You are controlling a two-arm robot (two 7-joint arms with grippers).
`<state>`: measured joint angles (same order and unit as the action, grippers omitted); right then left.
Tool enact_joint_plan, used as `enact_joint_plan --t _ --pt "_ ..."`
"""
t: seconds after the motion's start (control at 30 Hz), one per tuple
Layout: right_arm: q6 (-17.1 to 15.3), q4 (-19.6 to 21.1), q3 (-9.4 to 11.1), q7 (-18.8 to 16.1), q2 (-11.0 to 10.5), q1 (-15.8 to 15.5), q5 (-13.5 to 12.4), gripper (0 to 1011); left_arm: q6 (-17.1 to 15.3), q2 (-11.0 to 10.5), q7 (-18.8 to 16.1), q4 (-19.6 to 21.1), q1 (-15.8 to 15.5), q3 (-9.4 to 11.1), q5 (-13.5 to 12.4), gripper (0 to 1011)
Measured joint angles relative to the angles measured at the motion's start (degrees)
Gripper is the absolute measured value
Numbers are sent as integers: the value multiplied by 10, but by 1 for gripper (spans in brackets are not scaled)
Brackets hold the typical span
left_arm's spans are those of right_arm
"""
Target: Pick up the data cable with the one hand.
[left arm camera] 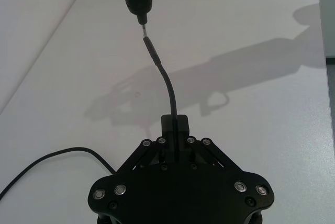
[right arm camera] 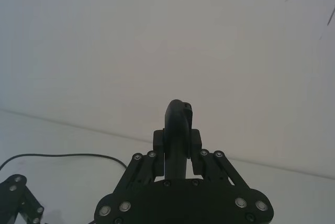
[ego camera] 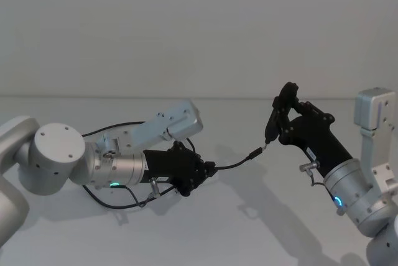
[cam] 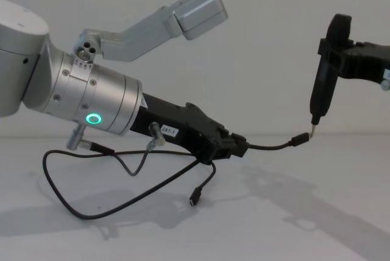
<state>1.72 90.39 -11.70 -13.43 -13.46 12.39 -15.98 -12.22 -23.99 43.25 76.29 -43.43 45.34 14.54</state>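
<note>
Black left claw (cam: 234, 147) clamped tight on data cable (cam: 271, 146), plug forward.

My left gripper (cam: 234, 146) reached low and forward across the tabletop (cam: 317, 212), jaws clamped on the data cable (cam: 268, 147), its silver wrist showing a green ring light. My right gripper (ego camera: 281, 112) stood raised at the right, jaws closed around a slim dark tool (cam: 322, 93) pointing downward.
</note>
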Motion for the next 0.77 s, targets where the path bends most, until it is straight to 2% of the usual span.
enact_joint_plan --t 0.77 --pt "-5 10 -6 -11 2 -7 -9 282 0 0 0 0 0 0 0 38"
